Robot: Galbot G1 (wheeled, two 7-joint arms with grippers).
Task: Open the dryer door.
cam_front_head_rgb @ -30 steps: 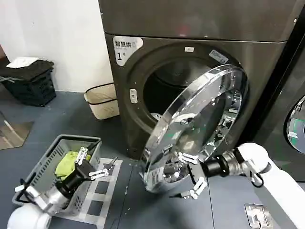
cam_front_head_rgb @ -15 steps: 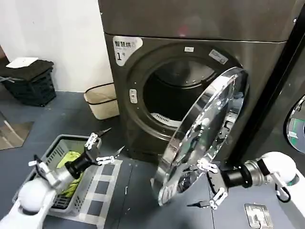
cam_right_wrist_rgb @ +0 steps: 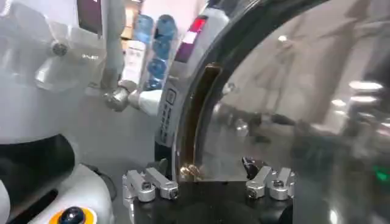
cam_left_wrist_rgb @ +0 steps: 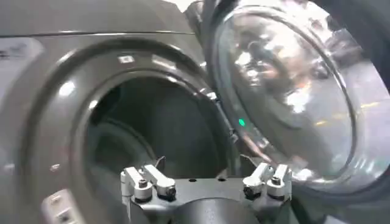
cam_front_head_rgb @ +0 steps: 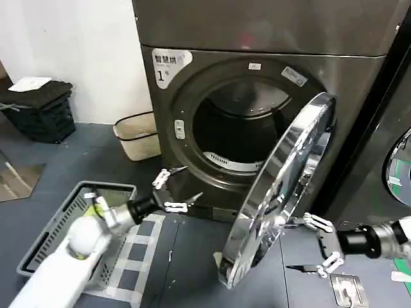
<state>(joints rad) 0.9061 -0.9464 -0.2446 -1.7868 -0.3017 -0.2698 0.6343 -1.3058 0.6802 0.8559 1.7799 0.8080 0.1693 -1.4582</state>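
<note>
chrome door: the dryer door point(cam_front_head_rgb: 282, 192) is seen swung well out from the dark grey machine point(cam_front_head_rgb: 270, 38), almost edge-on in the head view, its shiny rim facing the camera and the drum opening point(cam_front_head_rgb: 228, 131) left fully exposed.
hinge side: the door is held at the machine's right, so its free lower edge is hanging out over the floor point(cam_front_head_rgb: 186, 269).
right tool: the right tool point(cam_front_head_rgb: 316, 244) is placed just beside the door's lower outer rim, fingers spread wide and nothing clamped between them; whether a fingertip touches the chrome cannot be told. this placement is judged to suit pushing or guiding the door along its swing rather than gripping it.
left tool: the left tool point(cam_front_head_rgb: 174, 190) is held low in front of the drum opening, fingers wide apart, empty, near the machine's front panel and apart from the door.
basket: a grey laundry basket point(cam_front_head_rgb: 48, 237) is set on the floor at the left, below the left arm.
progress: the opening is judged nearly or wholly done.
</note>
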